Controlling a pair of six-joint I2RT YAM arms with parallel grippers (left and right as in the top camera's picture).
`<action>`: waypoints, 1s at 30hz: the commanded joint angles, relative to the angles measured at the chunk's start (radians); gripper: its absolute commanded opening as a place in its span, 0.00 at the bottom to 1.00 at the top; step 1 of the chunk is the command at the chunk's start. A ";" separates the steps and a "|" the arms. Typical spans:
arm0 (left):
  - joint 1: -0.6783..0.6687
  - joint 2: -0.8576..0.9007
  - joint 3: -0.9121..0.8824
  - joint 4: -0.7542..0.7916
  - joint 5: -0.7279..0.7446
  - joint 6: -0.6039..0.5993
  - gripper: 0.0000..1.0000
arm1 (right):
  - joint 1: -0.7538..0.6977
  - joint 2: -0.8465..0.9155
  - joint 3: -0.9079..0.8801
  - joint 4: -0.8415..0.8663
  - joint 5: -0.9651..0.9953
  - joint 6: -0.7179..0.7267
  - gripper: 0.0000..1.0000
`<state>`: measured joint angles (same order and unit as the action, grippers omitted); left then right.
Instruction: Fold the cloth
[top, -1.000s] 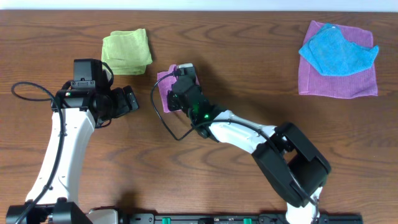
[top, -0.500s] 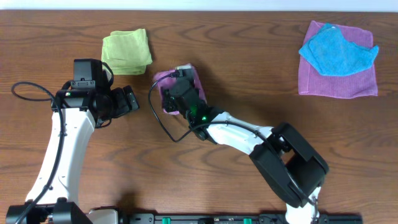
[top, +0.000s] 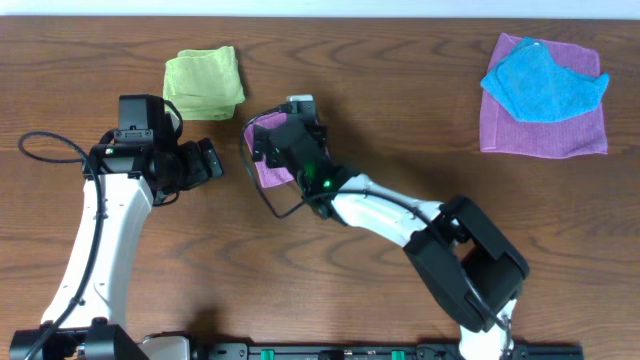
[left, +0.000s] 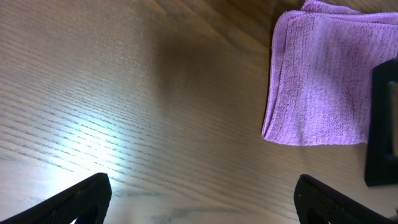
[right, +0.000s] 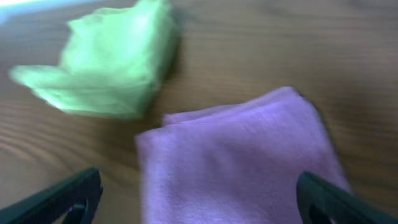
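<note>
Starting with the mauve cloth: folded down to a small thick square, flat on the wooden table, left of centre. Sits at about 5 o'clock from the lime-green cloth, near it but not touching. Mostly hidden from overhead under the right gripper, with its whole left side poking out. Clear enough from the right wrist view though: layered edges stacked up, no pinch on it anywhere.

Big change in the last second: went from clamped tight on the fabric to spread fully wide. So, let go of. No longer bunched up against the gripper like half a second back, either. Reads like a finished fold and a drop-off, not a mid-fold grab. Probably nothing left but backing the arm off, maybe a pat if the top layer springs up.

Over at 9 o'clock from the cloth, the left gripper: also spread wide, holding nothing, parked near but not touching. Way off at 2 o'clock, a bright blue cloth crumpled on top of a second mauve cloth, unfolded. Could be next in line, can't say.
</note>
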<state>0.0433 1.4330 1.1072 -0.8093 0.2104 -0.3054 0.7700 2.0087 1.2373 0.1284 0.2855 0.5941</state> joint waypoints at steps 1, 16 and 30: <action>0.002 -0.009 0.008 -0.005 0.011 0.022 0.95 | -0.052 0.011 0.041 -0.126 -0.022 -0.009 0.99; 0.002 -0.009 0.008 0.005 0.053 0.021 0.95 | -0.287 0.062 0.073 -0.230 -0.504 -0.259 0.88; 0.002 -0.009 0.008 0.013 0.053 0.013 0.95 | -0.261 0.129 0.098 -0.272 -0.527 -0.277 0.20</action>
<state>0.0433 1.4330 1.1072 -0.7986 0.2588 -0.3058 0.5018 2.1246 1.3212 -0.1398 -0.2443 0.3229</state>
